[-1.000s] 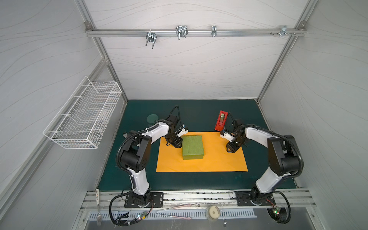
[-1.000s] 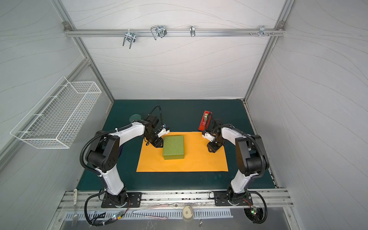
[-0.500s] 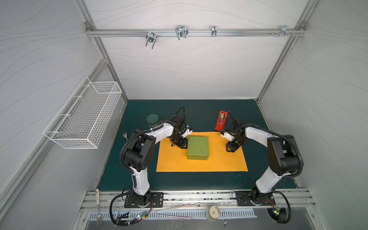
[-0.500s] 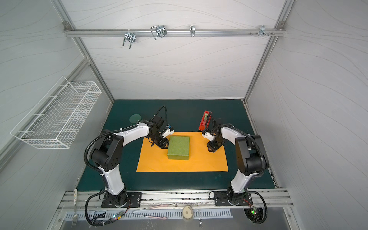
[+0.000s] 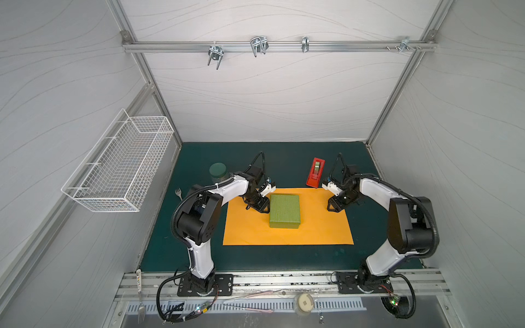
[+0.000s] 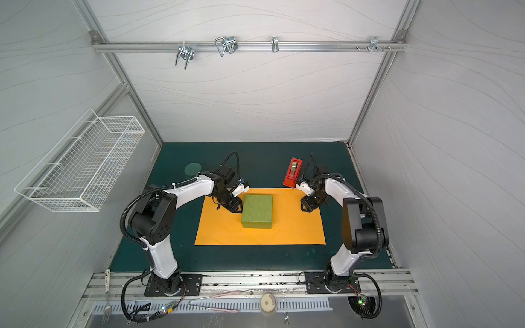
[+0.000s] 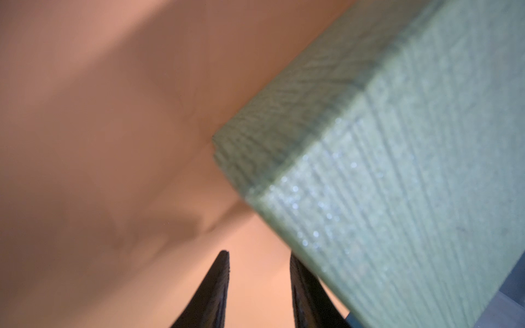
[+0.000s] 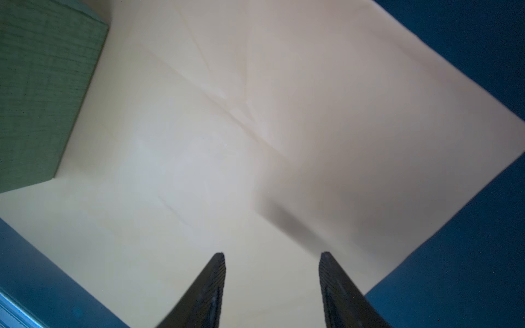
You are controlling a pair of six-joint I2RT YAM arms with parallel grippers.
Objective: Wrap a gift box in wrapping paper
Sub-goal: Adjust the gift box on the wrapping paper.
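The yellow-green gift box (image 5: 284, 210) (image 6: 257, 210) sits on the flat orange wrapping paper (image 5: 321, 230) (image 6: 295, 230), at about the sheet's middle. My left gripper (image 5: 262, 207) (image 6: 237, 208) is low at the box's left side. In the left wrist view the left gripper (image 7: 259, 255) is open with only paper (image 7: 113, 113) between its fingers, and one finger lies right beside the box (image 7: 397, 184). My right gripper (image 5: 332, 206) (image 6: 306, 207) hovers over the sheet's far right corner. It is open (image 8: 272, 254) and empty above the paper (image 8: 255, 142), with the box (image 8: 42, 99) well away.
A red tape dispenser (image 5: 316, 176) (image 6: 292, 172) stands just behind the paper's far right edge, close to the right arm. A green-lidded jar (image 5: 218, 171) and a fork (image 5: 178, 193) lie at the far left of the dark green mat (image 5: 255, 255). A wire basket (image 5: 119, 167) hangs on the left wall.
The box has slid to the right on the paper, with the left gripper following at its left side and opening wider. The right arm has hardly moved.
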